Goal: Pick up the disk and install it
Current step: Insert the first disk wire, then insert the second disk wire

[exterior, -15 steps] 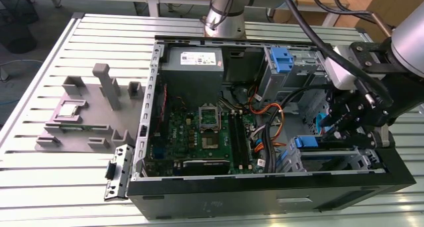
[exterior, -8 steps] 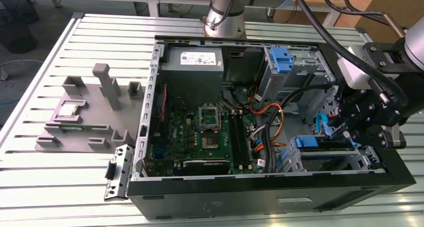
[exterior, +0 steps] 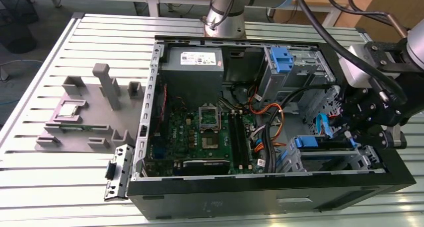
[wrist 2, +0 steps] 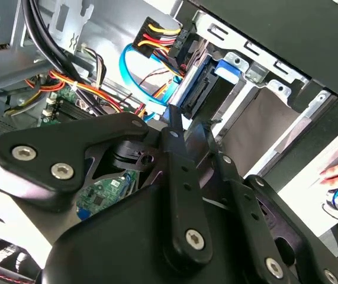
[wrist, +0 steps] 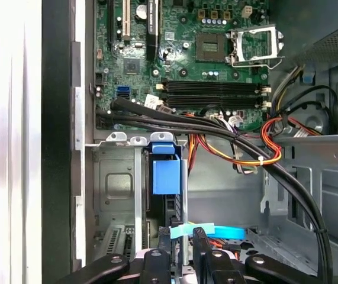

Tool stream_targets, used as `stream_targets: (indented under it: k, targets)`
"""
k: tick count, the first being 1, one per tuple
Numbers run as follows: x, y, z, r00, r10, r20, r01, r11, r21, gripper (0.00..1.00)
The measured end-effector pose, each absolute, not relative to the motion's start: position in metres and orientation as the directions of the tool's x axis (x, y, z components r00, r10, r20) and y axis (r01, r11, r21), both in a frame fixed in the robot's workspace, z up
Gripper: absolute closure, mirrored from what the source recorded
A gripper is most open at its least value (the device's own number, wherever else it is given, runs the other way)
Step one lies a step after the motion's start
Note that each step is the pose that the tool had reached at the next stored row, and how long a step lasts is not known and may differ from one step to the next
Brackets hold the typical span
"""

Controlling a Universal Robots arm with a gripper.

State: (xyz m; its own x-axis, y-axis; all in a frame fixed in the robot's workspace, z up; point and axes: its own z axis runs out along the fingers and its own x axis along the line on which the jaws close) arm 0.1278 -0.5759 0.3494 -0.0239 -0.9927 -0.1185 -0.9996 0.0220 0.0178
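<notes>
1. Where the disk (exterior: 308,142) stands on edge in the drive cage (exterior: 364,160), its blue carrier faces up. This cage is in the case corner near the front panel, at the exterior view's right.
2. In the first wrist view the disk (wrist: 167,176) shows as a narrow upright slab topped by a blue tab. It sits in a slot of the grey metal cage (wrist: 118,177).
3. The gripper (exterior: 344,132) points down into that cage. In both wrist views its two black fingers (wrist: 201,251) sit at the end of the slab, partly open.
4. The arm rises from a silver column (exterior: 225,13) behind the computer case (exterior: 265,197). It arches over the case's side at the exterior view's right, with the wrist bent downward and black hoses trailing along it.
5. A blue data cable (wrist 2: 127,68) and red-yellow-black power leads (wrist 2: 157,32) loop just beside the disk.
6. The green motherboard (exterior: 205,132) lies on the case floor, and the grey power supply (exterior: 192,63) occupies the far corner.
7. A second blue bracket (exterior: 281,58) sits in the far cage.
8. A grey fixture (exterior: 93,108) rests on the slotted table (exterior: 39,187), well apart from the gripper.
</notes>
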Motion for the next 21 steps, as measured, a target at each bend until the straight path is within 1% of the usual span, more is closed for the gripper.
stream_targets:
  k: [21]
  targets:
    - [0.1275,-0.5759,0.352,-0.034,-0.992,-0.119,-0.999,0.032,0.015,0.71]
